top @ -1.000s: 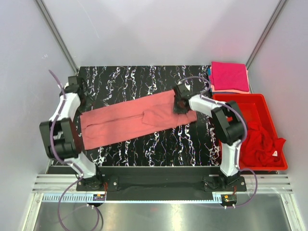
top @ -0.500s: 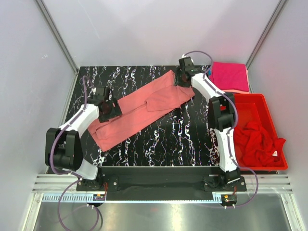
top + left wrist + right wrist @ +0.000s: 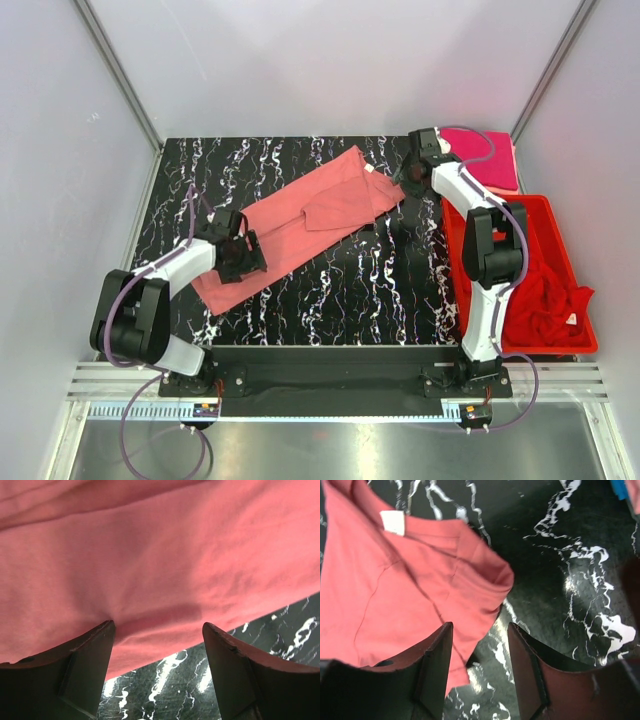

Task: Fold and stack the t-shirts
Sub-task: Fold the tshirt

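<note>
Salmon-pink t-shirt [image 3: 300, 222] lies on the bench [image 3: 350, 290] as a long narrow strip, slanting from lower left to upper centre of the top view. It looks folded lengthwise with sleeves tucked in, not yet folded across. Left jaws are spread over its lower-left end, fingers [image 3: 85, 670] on either side of the hem; the cloth runs under them, unpinched. Right jaws are spread too, just off the collar end, white label [image 3: 394, 522] showing upper left in that wrist view; nothing held. Magenta-pink t-shirt [image 3: 478, 158] sits folded in the upper right corner with a paler edge peeking from beneath, possibly another folded tee, cannot be sure. Red t-shirt [image 3: 540, 290] lies crumpled in the red plastic bin [image 3: 545, 347] at right. Judgement: somewhere near the middle. This tee needs crosswise folds and stacking; the red one is untouched.
</note>
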You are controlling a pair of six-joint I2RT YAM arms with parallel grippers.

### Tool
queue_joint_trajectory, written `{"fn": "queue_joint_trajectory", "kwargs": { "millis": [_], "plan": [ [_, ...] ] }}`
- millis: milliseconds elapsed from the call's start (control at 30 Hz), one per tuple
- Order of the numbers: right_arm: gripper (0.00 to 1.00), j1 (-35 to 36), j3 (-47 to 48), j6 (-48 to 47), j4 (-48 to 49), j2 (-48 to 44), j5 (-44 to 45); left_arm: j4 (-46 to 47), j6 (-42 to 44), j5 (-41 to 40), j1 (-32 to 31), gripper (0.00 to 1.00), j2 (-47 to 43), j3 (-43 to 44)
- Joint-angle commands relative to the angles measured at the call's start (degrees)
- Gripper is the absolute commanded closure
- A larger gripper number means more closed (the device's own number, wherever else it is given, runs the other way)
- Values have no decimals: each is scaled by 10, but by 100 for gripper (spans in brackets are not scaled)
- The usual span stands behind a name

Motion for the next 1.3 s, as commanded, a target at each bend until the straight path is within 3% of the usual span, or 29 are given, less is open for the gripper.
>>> {"fn": "queue_joint_trajectory", "kwargs": {
  "millis": [0, 400, 567, 633, 767, 900, 1000, 1100, 1133, 1267],
  "plan": [
    [46, -8, -5, 32, 36, 15, 30, -2, -15, -50, 0, 23, -13, -2],
    [52, -19, -6, 37, 69, 80, 8, -33, -29, -118, 0, 23, -1, 0],
    [94, -21, 26, 4, 60, 109, 52, -47, -39, -135, -1, 23, 6, -7],
    [100, -28, 48, -13, 58, 118, 53, -44, -56, -134, -6, 23, 0, -22],
    [100, -28, 93, -54, 70, 155, 43, -20, -108, -73, -28, 23, -23, -54],
    [100, -36, 185, -110, 55, 201, 49, -53, -151, -36, -65, 21, -65, -22],
    [99, -65, 276, -114, 7, 247, 53, -80, -137, -32, -75, 20, -96, 23],
    [87, -96, 343, -112, -8, 275, -9, -92, -102, -41, -75, 20, -98, 61],
    [76, -101, 359, -115, -9, 281, -56, -94, -81, -47, -75, 20, -96, 66],
    [61, -101, 354, -135, 11, 240, -134, -77, -43, -16, -75, 20, -76, 62]
  ]
}}
